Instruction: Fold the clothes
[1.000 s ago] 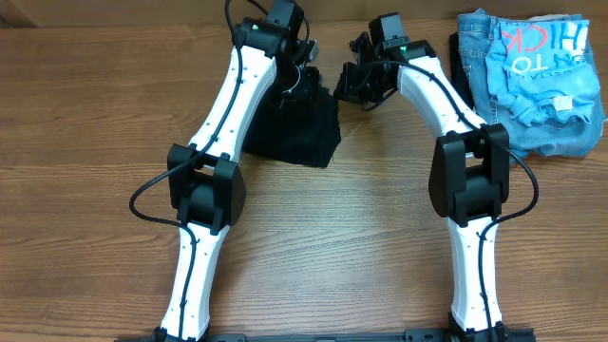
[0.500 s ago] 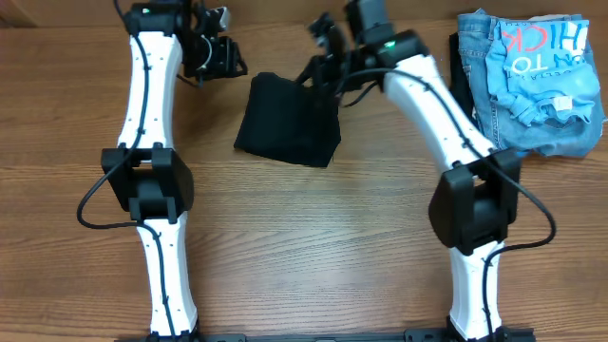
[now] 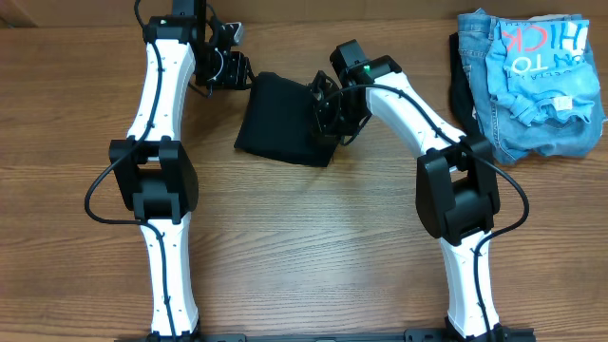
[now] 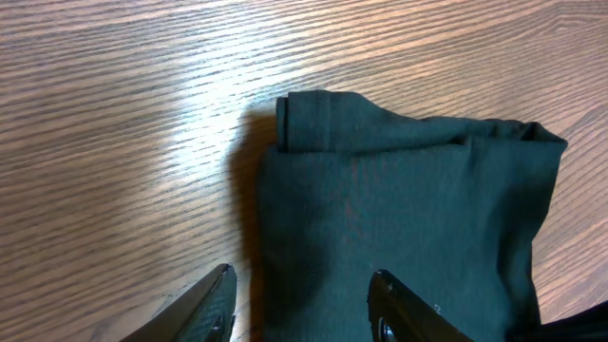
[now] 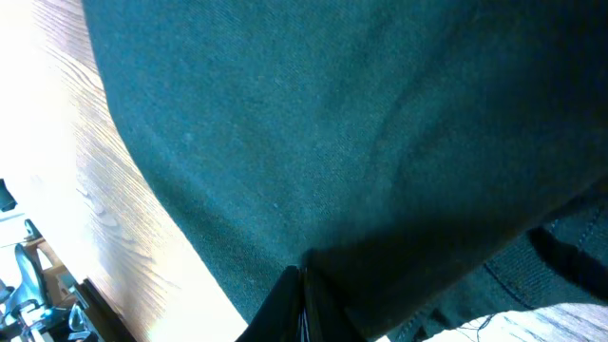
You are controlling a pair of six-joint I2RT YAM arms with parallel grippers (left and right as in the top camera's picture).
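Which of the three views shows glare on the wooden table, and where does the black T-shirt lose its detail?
Left wrist view: a pale glare lies on the wooden table beside the folded black T-shirt; grain is sharp. Right wrist view: the wood at the left edge is burnt out to white. Overhead view: light is even, yet the shirt is a flat black patch.

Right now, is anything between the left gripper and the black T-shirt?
Nothing visible is. The left gripper is open right at the edge of the black T-shirt, with only bare wooden table beside it. The right gripper is on the shirt's opposite side, out of the left one's path.
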